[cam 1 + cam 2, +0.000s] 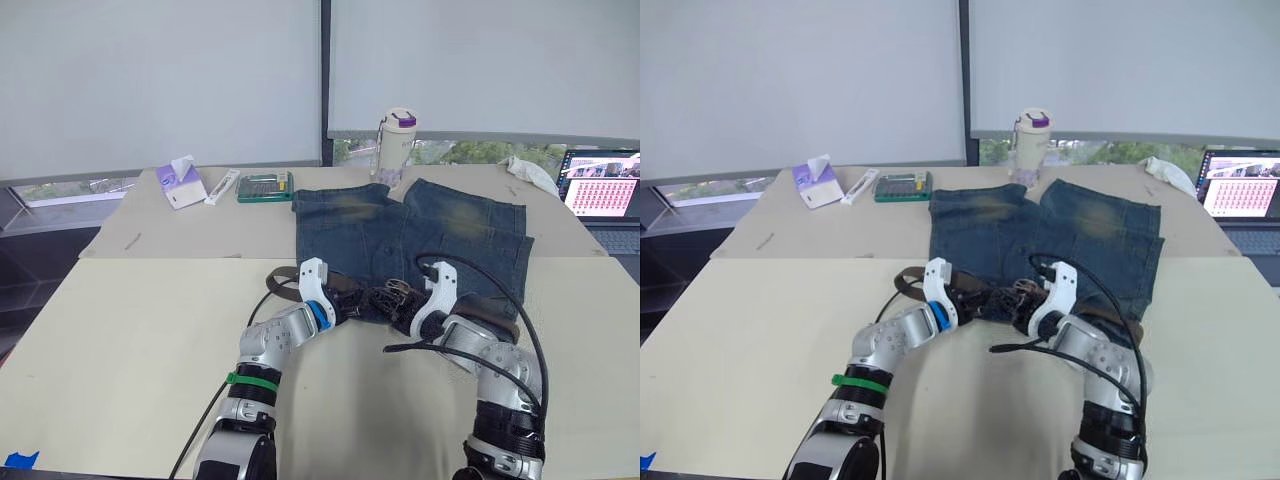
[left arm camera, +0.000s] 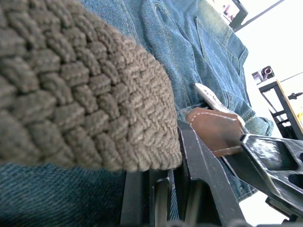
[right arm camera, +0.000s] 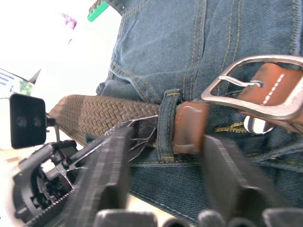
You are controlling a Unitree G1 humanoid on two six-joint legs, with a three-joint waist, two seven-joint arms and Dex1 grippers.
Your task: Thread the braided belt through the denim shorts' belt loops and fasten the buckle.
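Belt: the belt [image 3: 102,115] lies along the waistband of the shorts [image 1: 420,235], right at both grippers; its brown leather tip [image 3: 189,127] has passed under one loop [image 3: 166,124] and pokes out on the far side.
Buckle: the buckle [image 3: 251,90] sits just past that tip, beyond the right gripper's fingertips, prong lying across the frame with no strap through it, so not fastened.
Done so far: by my reckoning at least one loop is threaded near the front; how many others along the waistband are done I cannot tell.
Left to do: draw the tip on into the buckle and set the prong.
Left gripper: the left gripper [image 1: 345,305] is at the waistband with braided strap pinched between its fingers.
Right gripper: the right gripper [image 3: 163,156] has its fingers spread apart, straddling the loop and tip, gripping nothing.
Surface: a pale table [image 1: 130,330] covered in tan sheets.
Room: beyond the grippers, a bottle [image 1: 396,147], a tissue box [image 1: 180,182] and a green case [image 1: 264,186]; a laptop [image 1: 603,188] to the right; window blinds [image 1: 160,80] behind.
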